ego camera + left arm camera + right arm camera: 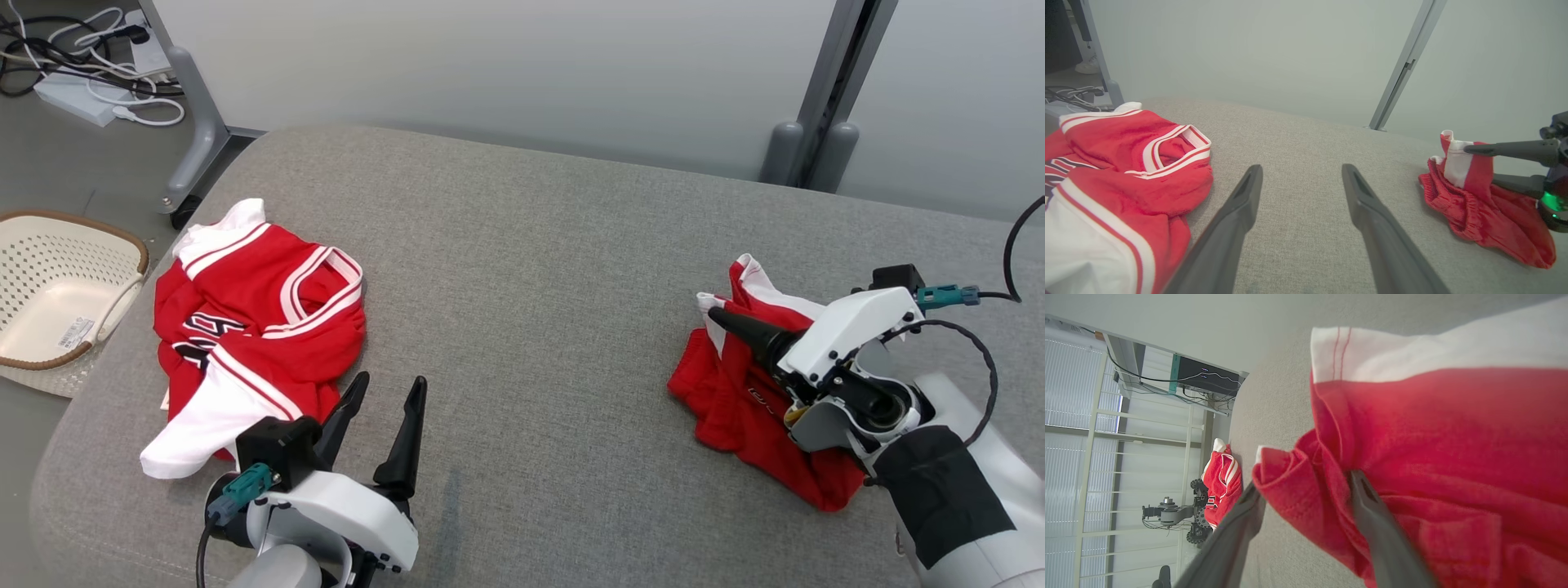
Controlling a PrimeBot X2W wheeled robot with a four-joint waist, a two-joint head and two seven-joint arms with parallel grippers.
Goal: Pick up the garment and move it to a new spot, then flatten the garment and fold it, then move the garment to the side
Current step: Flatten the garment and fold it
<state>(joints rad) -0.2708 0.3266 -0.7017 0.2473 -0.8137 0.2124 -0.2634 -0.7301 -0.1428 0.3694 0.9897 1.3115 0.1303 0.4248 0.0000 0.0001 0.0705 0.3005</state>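
While the tapered fingers of the right hand (1306, 486) stand apart around a raised fold, the crumpled red shorts (735, 408) lie on the grey woven worktop (531, 245); well left of the shorts, the left hand (392, 380) gapes beside a striped jersey (245, 327).

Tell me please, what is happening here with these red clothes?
A two-armed robot is handling sportswear on a grey padded surface. Its right pincer is at the red shorts, with its fingers spread and a fold of cloth lying between them, not clamped. The left pincer is open beside the crumpled red jersey and holds nothing. Neither garment is flattened or folded yet.
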